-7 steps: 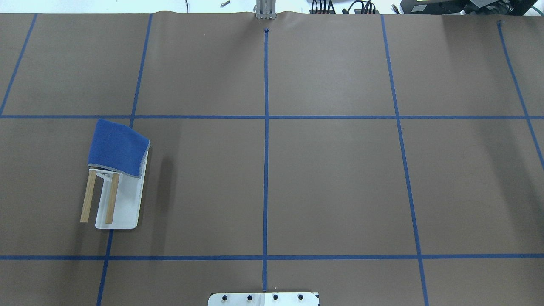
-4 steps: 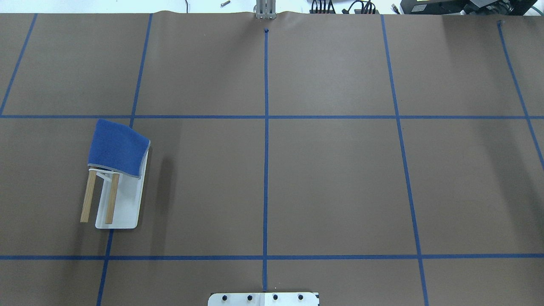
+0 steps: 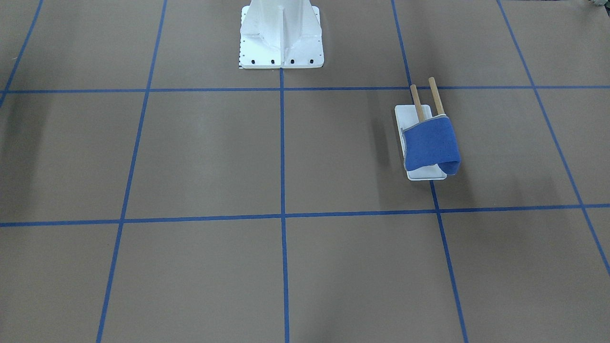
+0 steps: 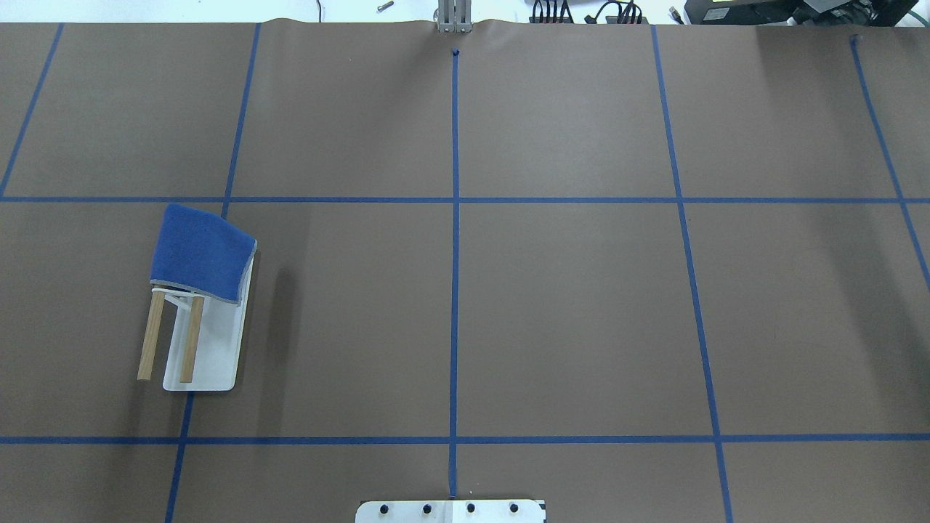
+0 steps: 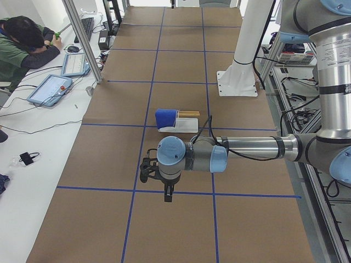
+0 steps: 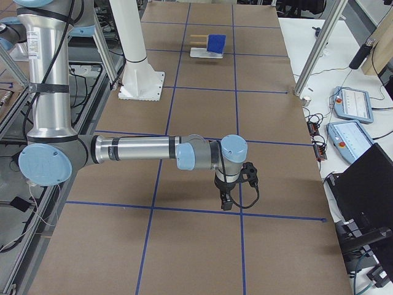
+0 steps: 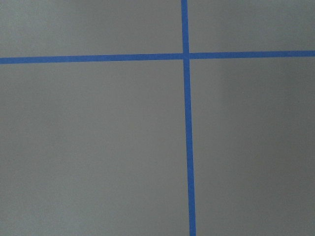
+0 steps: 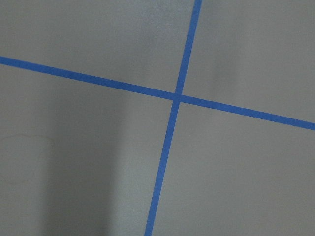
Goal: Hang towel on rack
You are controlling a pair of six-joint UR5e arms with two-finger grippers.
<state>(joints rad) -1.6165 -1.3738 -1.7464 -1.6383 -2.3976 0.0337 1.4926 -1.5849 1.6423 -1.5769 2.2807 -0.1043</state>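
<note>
The towel (image 4: 200, 250) is seen to be soft, matt blue cloth, finished with a pale stitched edge. The rack (image 4: 218, 356) is made up of a smooth, faintly shiny white plate and two bare light wooden rods (image 4: 151, 335). The table (image 4: 567, 305) is covered in matt brown paper, marked with blue tape (image 4: 455, 290). The left arm (image 5: 252, 147) is clad in smooth silver metal with glossy pale-blue caps.
</note>
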